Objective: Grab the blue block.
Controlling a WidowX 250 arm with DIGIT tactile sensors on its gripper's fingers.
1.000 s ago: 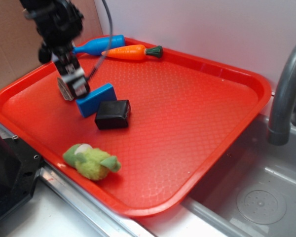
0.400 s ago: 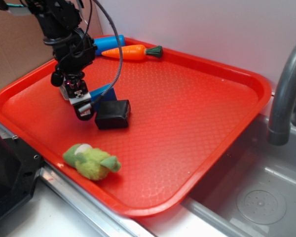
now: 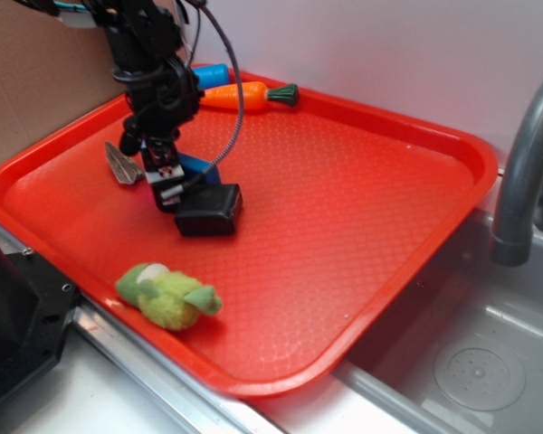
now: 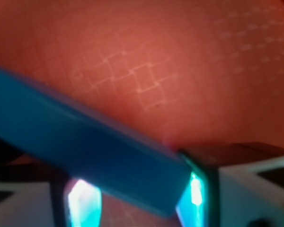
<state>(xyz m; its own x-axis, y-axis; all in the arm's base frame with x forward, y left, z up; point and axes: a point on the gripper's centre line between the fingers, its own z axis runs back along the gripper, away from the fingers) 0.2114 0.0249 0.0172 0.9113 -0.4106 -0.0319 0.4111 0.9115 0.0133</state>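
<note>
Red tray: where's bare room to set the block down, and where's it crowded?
Free: the tray's wide right half, between the carrot and the faucet-side rim, and the near middle right of the green plush. Crowded: the left, where the gripper, blue block and black block cluster.

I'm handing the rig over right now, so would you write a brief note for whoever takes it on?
Claw: down on the tray, fingers straddling the blue block; it is partly closed.
Blue block: on the tray's left side, mostly hidden behind the claw, right by the black block.
Done: claw lowered around the block.
Left: close on the block, confirm the grip, then lift.
</note>
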